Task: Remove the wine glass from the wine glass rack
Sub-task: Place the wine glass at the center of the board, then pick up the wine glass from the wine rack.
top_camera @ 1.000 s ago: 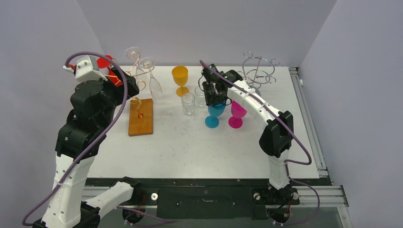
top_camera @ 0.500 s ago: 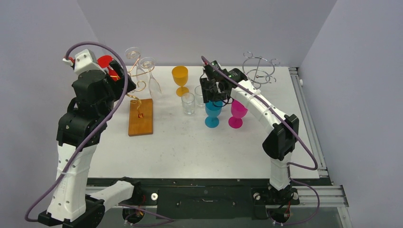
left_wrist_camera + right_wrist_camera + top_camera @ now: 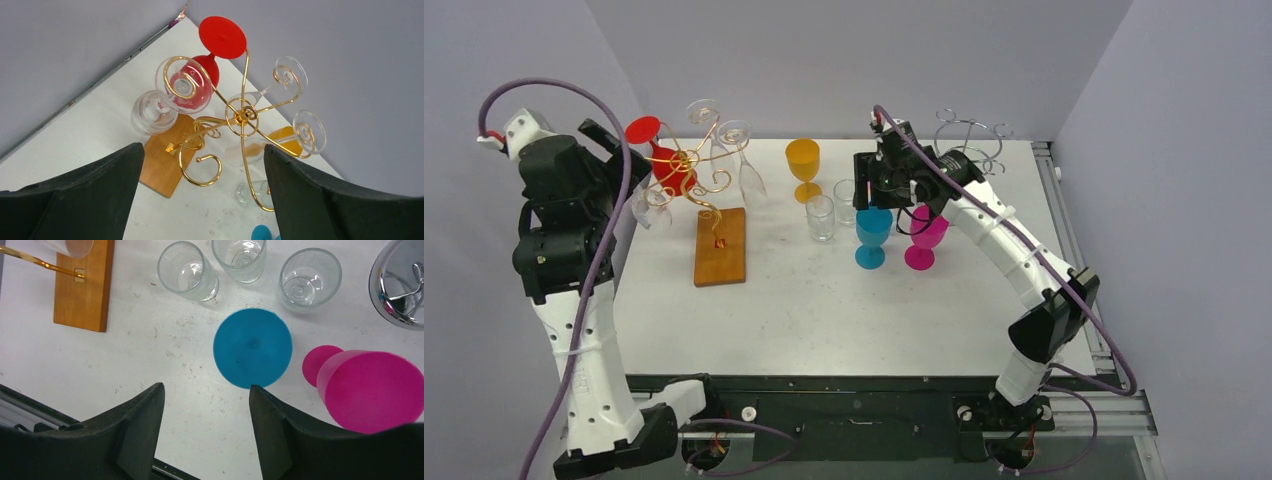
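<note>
shiny metal rack (image 3: pixel 243 118), matt wooden base (image 3: pixel 164 174)

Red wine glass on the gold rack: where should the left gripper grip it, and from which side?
Probably the bowl of the red wine glass, from outside, away from the hub of the gold rack. It hangs foot-up and tilted; the short stem lies beside a wire arm, and a clear glass hangs close beside it.

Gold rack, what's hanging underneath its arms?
A red wine glass and three clear glasses hang upside down above the wooden base; the far bowls are partly hidden by the rack.
</note>
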Robot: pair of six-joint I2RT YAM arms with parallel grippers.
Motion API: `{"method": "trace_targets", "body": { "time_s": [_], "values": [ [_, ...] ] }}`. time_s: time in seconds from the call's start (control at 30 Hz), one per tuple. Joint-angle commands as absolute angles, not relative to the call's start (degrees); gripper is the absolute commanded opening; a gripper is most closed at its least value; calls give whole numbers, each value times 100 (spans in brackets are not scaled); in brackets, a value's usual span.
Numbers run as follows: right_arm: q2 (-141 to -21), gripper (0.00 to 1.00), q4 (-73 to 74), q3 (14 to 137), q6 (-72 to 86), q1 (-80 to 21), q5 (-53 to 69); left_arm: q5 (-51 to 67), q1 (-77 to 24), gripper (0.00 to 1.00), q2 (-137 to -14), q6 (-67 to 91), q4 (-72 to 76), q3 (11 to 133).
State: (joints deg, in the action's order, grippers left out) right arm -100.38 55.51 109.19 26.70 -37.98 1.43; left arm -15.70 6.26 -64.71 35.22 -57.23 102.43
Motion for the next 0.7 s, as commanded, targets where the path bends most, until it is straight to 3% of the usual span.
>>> {"method": "trace_targets", "body": {
  "time_s": [0.0, 0.1, 0.33, 0.67],
  "values": [
    [-9143, 60, 4831, 10409, 3089, -3836, 291, -177, 1741, 85, -6359, 3878, -5507, 10156],
    [-8670, 61, 4315, 9886, 3243, -3814, 288, 543, 2507, 77, -6364, 4066, -5359, 10016],
    [-7544, 62, 3671, 9048, 3367, -3549, 166, 2015, 3255, 56, -6546, 4755, -4548, 9396],
    [-7021, 63, 3495, 8481, 3296, -3126, 211, 2541, 3665, 48, -6624, 5095, -3962, 8538]
  ]
}}
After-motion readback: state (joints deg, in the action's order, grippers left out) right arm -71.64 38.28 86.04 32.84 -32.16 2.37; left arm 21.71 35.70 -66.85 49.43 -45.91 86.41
